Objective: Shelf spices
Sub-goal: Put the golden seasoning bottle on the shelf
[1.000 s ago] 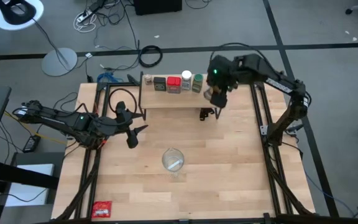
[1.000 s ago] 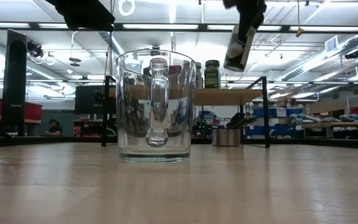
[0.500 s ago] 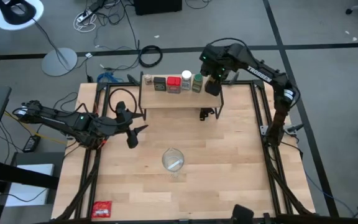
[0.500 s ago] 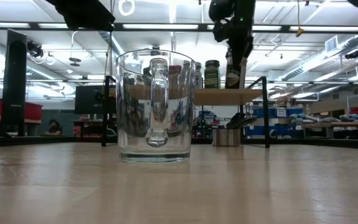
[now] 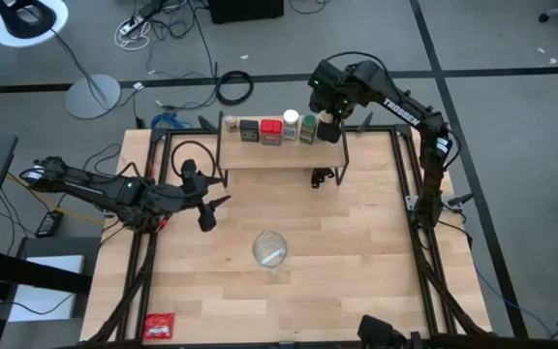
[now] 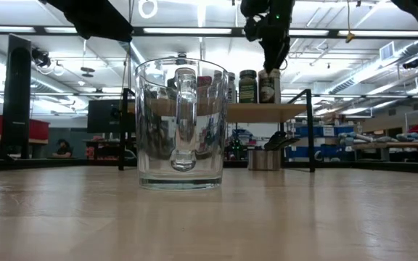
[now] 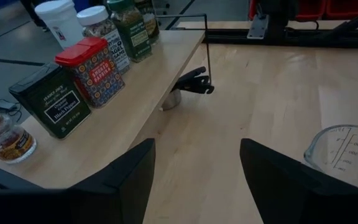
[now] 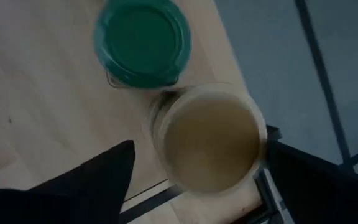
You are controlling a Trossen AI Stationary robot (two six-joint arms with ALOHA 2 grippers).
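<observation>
Six spice containers are standing in a row on the shelf [image 5: 279,150]; the tan-lidded jar [image 8: 207,135] is sitting at its end beside the green-lidded jar [image 8: 142,42]. Right gripper [image 5: 328,124] is hovering over it, fingers released. Left gripper [image 5: 206,211] is idling over the bench [image 5: 356,252], fingers parted.

From your left wrist cam, you've got the two dark fingers [image 7: 123,180] of the left gripper [image 7: 194,180] at the bottom, spread apart with nothing between them. Ahead is the light wood plank shelf [image 7: 129,118] with a row of spices on it: tiny brownish jar [image 7: 2,137], dark green tin [image 7: 51,99], red tin [image 7: 92,70], white-lidded clear jar [image 7: 101,28] and green-lidded jar [image 7: 129,28]. A clear glass measuring vessel [image 7: 344,155] sits on the wooden tabletop [image 7: 253,93], well apart from the shelf.
</observation>
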